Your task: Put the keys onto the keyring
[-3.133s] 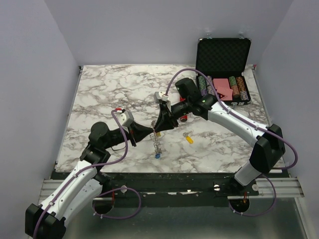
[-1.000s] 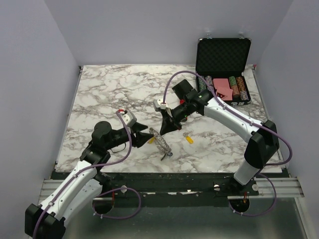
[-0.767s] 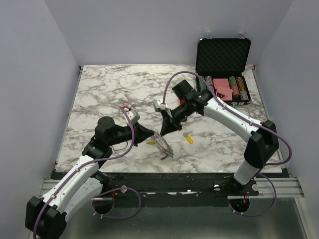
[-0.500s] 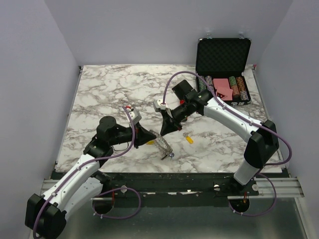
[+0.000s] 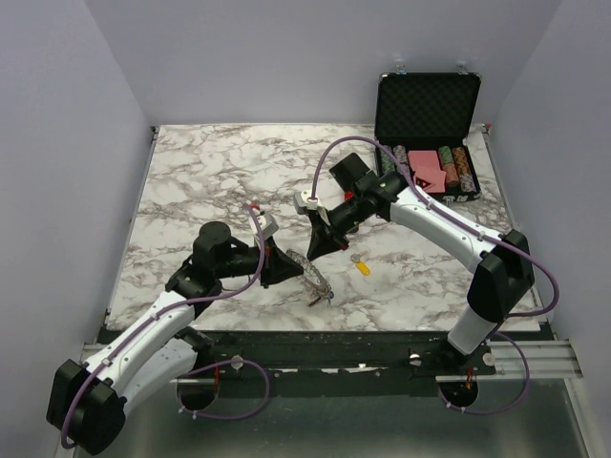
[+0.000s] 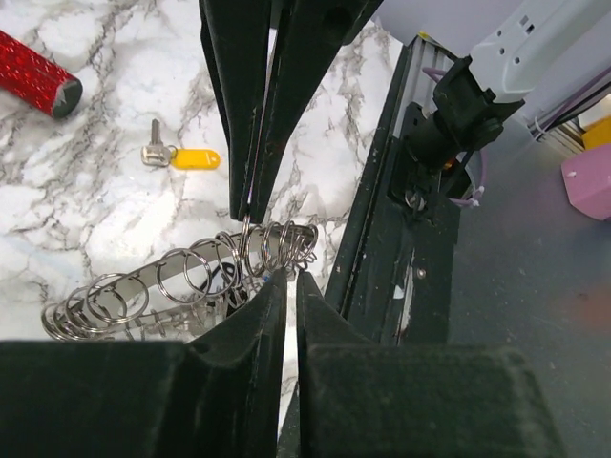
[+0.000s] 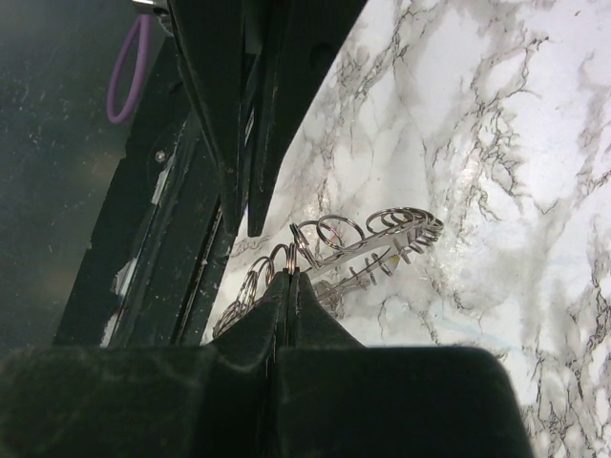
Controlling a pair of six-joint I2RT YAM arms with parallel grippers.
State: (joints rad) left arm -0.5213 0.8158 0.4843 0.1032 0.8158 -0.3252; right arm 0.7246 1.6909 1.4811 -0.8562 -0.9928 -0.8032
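Keyring point(image 5: 313, 277) at mid-task, seen nearly edge-on just below the centre of the top view, between the two sets of fingertips. Right gripper point(image 7: 289, 275): fingers pressed fully together on one small wire loop at the ring's rim, at lower centre of the right wrist view. The rest of the ring trails toward the right of that frame, over the marble table point(image 5: 191, 181). Left gripper point(image 6: 284, 279): fingers drawn almost together, with only a thin slit between them and the tips right against the loops at lower centre of the left wrist view. Whether that slit pinches a key, a wire or nothing cannot be told.

Progress, as a judgement: the ring is held and presented, but the threading looks barely begun. One yellow-headed key point(image 5: 363, 268) lies loose on the marble just right of the ring, touching neither gripper, so at least that one is left to fetch and hook on. A small dark speck at the ring's lower end in the top view may be a key already hanging there, but it is too small to tell. No other keys can be made out.

Bystanders: red cylinder point(image 6: 33, 76) at upper left of the left wrist view; open black case point(image 5: 427, 105) with striped poker chips point(image 5: 463, 170) at upper right of the top view.

Writing: no brand, label or lettering is legible on anything in view.
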